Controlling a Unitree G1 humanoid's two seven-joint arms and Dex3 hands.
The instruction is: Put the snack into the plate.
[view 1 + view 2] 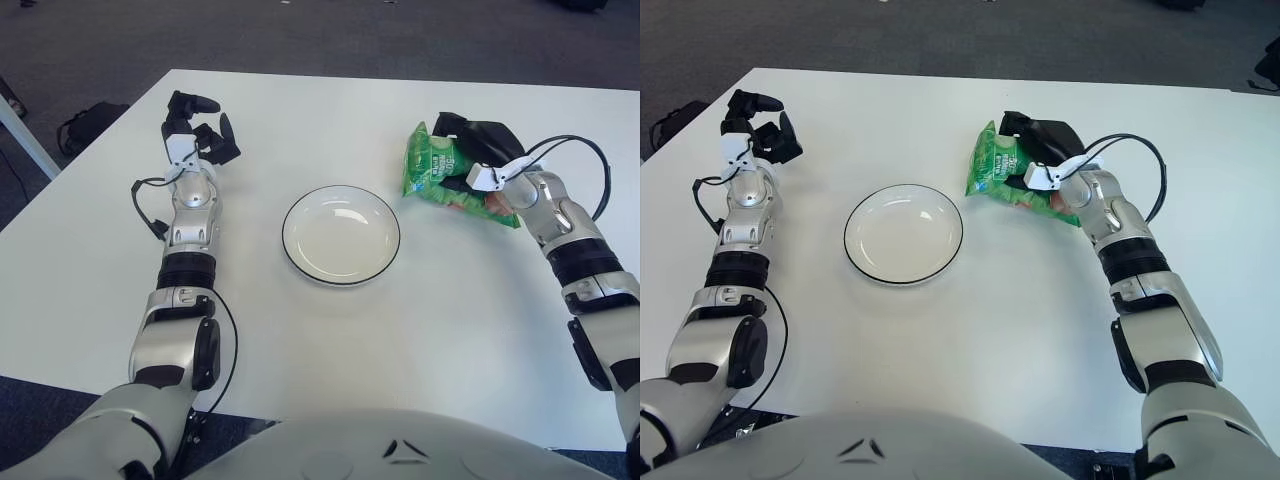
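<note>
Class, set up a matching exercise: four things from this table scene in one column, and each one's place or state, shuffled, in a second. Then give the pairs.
Column one:
1. snack bag
2. plate
3. left hand
4. right hand

Column two:
A. holds nothing, fingers relaxed, left of the plate
B. empty, at the table's middle
C. closed on the bag
D. green, right of the plate

Pairs: 1-D, 2-B, 3-A, 4-C

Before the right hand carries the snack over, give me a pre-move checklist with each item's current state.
1. Right hand closed on the snack bag: ok.
2. Bag lifted off the table: cannot tell; its far end is raised.
3. Plate empty and ready: ok.
4. Table between bag and plate free of obstacles: ok.
5. Left hand away from the plate, on its left: ok.
6. Snack in the plate: not ok, it is beside it on the right.
</note>
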